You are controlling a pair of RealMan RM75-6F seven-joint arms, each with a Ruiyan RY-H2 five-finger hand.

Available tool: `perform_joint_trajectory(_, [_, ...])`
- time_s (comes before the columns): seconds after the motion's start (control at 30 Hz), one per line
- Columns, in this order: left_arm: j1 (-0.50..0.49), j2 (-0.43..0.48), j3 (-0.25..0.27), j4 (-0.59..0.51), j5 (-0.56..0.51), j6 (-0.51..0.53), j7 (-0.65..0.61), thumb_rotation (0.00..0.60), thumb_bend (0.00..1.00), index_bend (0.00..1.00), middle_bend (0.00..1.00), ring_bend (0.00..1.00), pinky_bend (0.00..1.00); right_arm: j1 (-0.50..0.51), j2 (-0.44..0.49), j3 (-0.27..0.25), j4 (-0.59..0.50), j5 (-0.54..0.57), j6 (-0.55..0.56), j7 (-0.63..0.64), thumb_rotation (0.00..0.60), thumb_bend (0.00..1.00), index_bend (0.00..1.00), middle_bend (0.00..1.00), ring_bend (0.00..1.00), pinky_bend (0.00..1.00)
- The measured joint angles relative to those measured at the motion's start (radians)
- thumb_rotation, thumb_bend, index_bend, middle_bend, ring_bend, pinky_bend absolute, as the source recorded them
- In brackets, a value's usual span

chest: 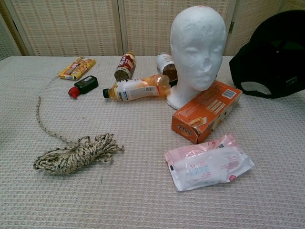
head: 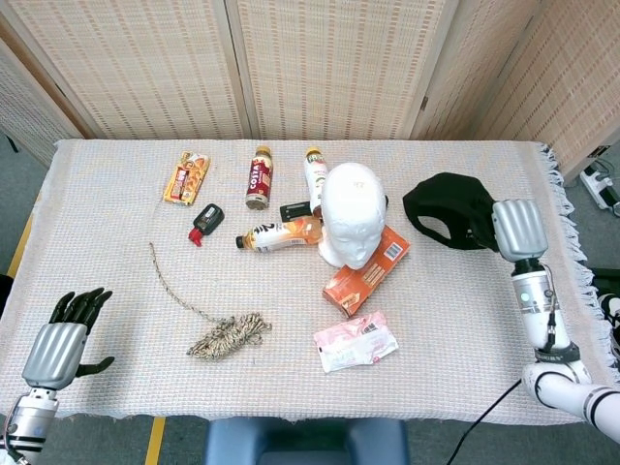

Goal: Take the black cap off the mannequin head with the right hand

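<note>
On the cloth-covered bench (head: 116, 291) a coiled rope (head: 229, 335) trails a loose end toward the far left. An orange box (chest: 206, 110) lies near a pink-and-white packet (chest: 208, 162). Behind, three bottles (head: 258, 177), one tipped orange (chest: 136, 88), a snack bar (head: 185, 178) and a small black red-capped bottle (head: 205, 222).
</note>
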Motion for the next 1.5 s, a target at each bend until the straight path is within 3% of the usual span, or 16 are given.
perform_joint_trajectory(0.27, [-0.001, -0.002, 0.005, -0.01, 0.003, -0.001, 0.01, 0.6, 0.06, 0.12, 0.11, 0.11, 0.1, -0.003, -0.051, -0.049, 0.073, 0.001, -0.076, 0.014, 0.6, 0.85, 0.7, 0.98, 1.0, 1.0])
perform_joint_trajectory(0.33, [-0.001, -0.001, 0.005, -0.013, 0.002, -0.001, 0.013, 0.6, 0.06, 0.12, 0.11, 0.11, 0.1, 0.005, -0.076, -0.055, 0.108, 0.005, -0.101, 0.015, 0.6, 0.81, 0.66, 0.98, 1.0, 1.0])
perform_joint_trajectory(0.4, [-0.001, 0.0, 0.005, -0.015, 0.002, 0.0, 0.015, 0.6, 0.06, 0.12, 0.1, 0.11, 0.1, 0.013, -0.097, -0.059, 0.138, 0.011, -0.129, 0.015, 0.6, 0.69, 0.58, 0.95, 0.97, 1.0])
perform_joint_trajectory(0.43, [-0.001, 0.0, 0.005, -0.016, 0.001, 0.001, 0.017, 0.6, 0.06, 0.12, 0.1, 0.11, 0.1, 0.019, -0.106, -0.062, 0.152, 0.016, -0.15, 0.012, 0.598, 0.57, 0.5, 0.91, 0.93, 1.0])
perform_joint_trajectory(0.53, [-0.001, 0.001, 0.005, -0.017, 0.0, 0.001, 0.018, 0.6, 0.06, 0.12, 0.1, 0.11, 0.1, 0.033, -0.121, -0.068, 0.168, 0.03, -0.194, -0.002, 0.52, 0.31, 0.36, 0.81, 0.83, 1.0])
perform_joint_trajectory(0.57, [0.0, 0.001, 0.006, -0.017, 0.0, 0.001, 0.018, 0.6, 0.06, 0.12, 0.1, 0.11, 0.1, 0.037, -0.125, -0.07, 0.172, 0.036, -0.206, -0.008, 0.454, 0.17, 0.28, 0.75, 0.77, 0.99])
perform_joint_trajectory(0.63, [0.0, 0.002, 0.006, -0.018, -0.001, 0.0, 0.02, 0.6, 0.06, 0.11, 0.1, 0.11, 0.1, 0.042, -0.126, -0.072, 0.171, 0.045, -0.223, -0.018, 0.328, 0.01, 0.14, 0.61, 0.62, 0.9])
perform_joint_trajectory(0.73, [0.0, 0.0, 0.007, -0.016, 0.0, 0.0, 0.019, 0.6, 0.06, 0.12, 0.11, 0.11, 0.1, 0.046, -0.112, -0.076, 0.142, 0.062, -0.26, -0.04, 0.276, 0.0, 0.01, 0.38, 0.39, 0.62])
perform_joint_trajectory(0.83, [0.001, 0.0, 0.008, -0.012, 0.0, 0.002, 0.014, 0.6, 0.06, 0.11, 0.1, 0.11, 0.1, 0.04, -0.072, -0.081, 0.075, 0.079, -0.271, -0.072, 0.276, 0.0, 0.0, 0.31, 0.29, 0.49])
perform_joint_trajectory(1.1, [0.005, -0.003, 0.006, 0.003, -0.006, 0.006, -0.005, 0.6, 0.06, 0.11, 0.1, 0.11, 0.1, -0.07, 0.074, -0.109, -0.161, 0.077, -0.108, -0.131, 0.3, 0.03, 0.03, 0.3, 0.29, 0.47])
perform_joint_trajectory(1.27, [0.005, -0.009, -0.001, 0.007, -0.015, 0.01, -0.009, 0.6, 0.06, 0.11, 0.11, 0.11, 0.1, -0.194, 0.174, -0.148, -0.319, 0.038, 0.08, -0.158, 0.362, 0.08, 0.18, 0.33, 0.31, 0.48])
perform_joint_trajectory(1.5, [0.008, -0.028, -0.018, 0.011, -0.037, 0.028, 0.002, 0.6, 0.06, 0.11, 0.1, 0.11, 0.1, -0.376, 0.249, -0.226, -0.461, -0.076, 0.339, -0.182, 0.368, 0.08, 0.19, 0.33, 0.28, 0.44])
